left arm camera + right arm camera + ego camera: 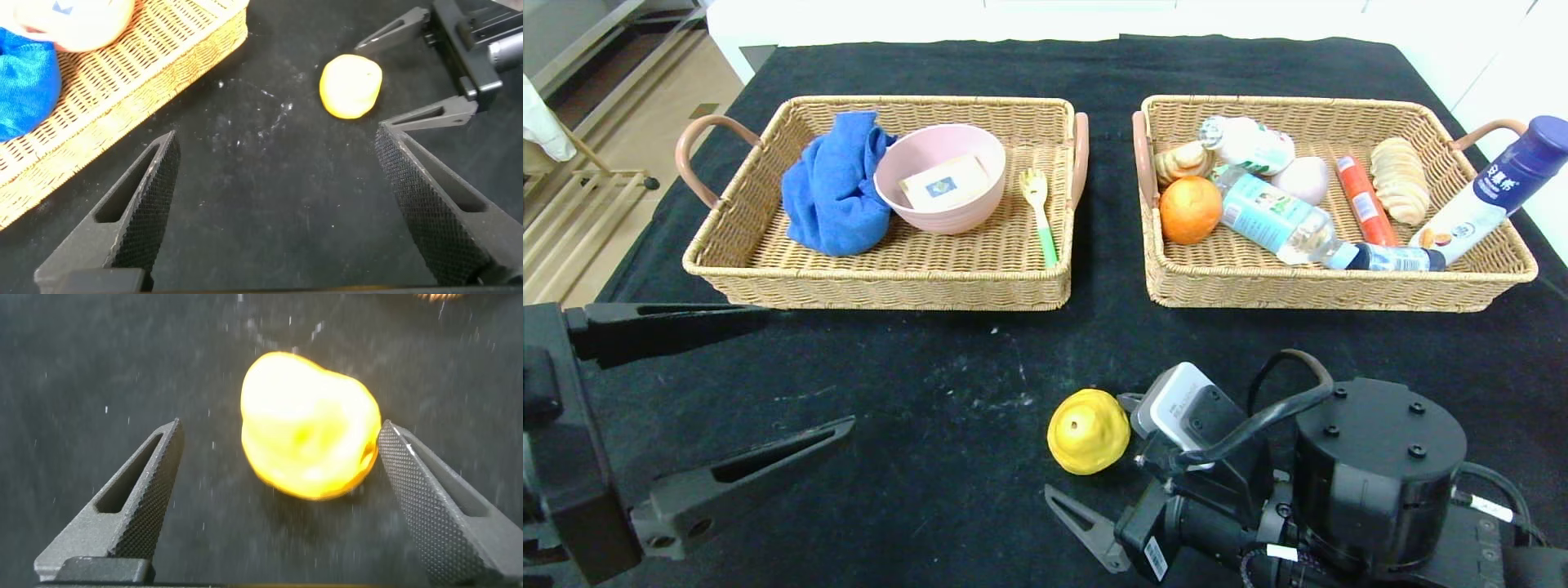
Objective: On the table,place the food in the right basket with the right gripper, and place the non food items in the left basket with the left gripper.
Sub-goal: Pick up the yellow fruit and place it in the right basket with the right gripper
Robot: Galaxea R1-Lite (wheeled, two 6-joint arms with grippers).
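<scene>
A yellow pear lies on the black table, near the front and in front of the gap between the two baskets. My right gripper is open and reaches around the pear, which sits at the fingertips, close to one finger. In the right basket lie a clear water bottle, a small white bottle and a white bottle with a dark-blue cap leaning on its rim. Low at the front left, my left gripper hangs open and holds nothing.
The left basket holds a blue cloth, a pink bowl with a small box in it, and a fork. An orange, bread pieces and a red sausage also lie in the right basket.
</scene>
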